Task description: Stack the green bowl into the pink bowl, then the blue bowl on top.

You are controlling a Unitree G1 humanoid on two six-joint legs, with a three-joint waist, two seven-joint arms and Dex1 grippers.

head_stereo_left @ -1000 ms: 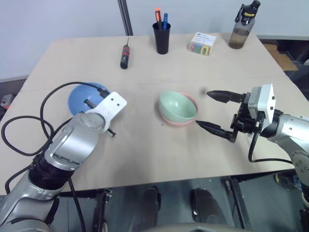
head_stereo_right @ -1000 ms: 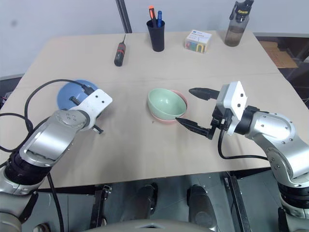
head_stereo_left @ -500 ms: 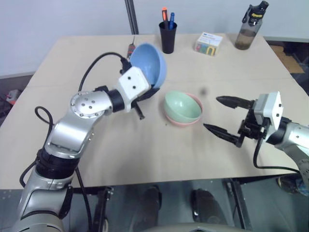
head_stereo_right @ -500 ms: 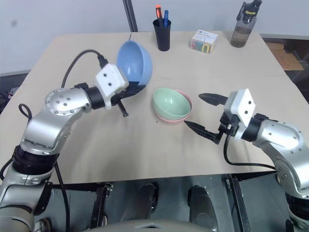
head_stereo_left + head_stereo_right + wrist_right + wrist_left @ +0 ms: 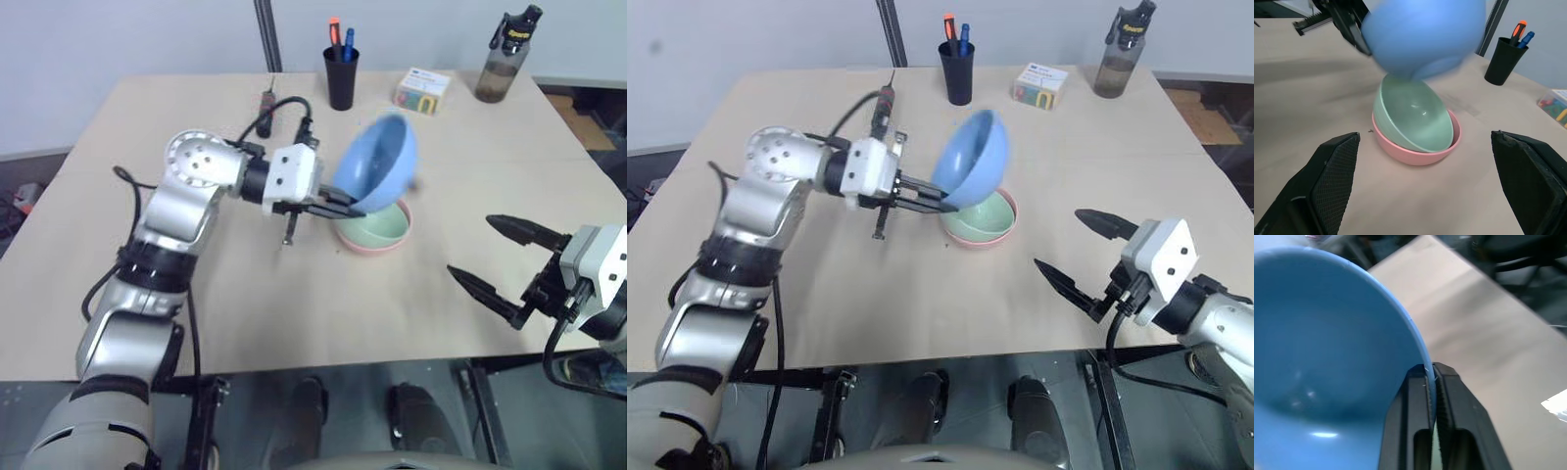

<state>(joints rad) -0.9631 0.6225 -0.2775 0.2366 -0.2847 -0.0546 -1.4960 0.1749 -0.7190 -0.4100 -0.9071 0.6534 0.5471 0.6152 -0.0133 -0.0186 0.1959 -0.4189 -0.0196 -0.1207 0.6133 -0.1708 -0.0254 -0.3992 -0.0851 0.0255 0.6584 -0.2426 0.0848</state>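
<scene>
Centre-left of frame, my left gripper [image 5: 345, 203] is clamped on the rim of the blue bowl [image 5: 377, 164], tilted above the stack. Green bowl [image 5: 380, 223] already sits in pink bowl [image 5: 364, 245] mid-frame; only blue left to seat. Right gripper [image 5: 509, 261], lower right, spread wide and empty.

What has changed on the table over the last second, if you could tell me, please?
The left gripper lifted the blue bowl off the table's left side and carried it right; it now hangs tilted over the green bowl, rim pinched. The right gripper, open, drew back from the bowls. The green bowl stays tilted inside the pink bowl.
</scene>
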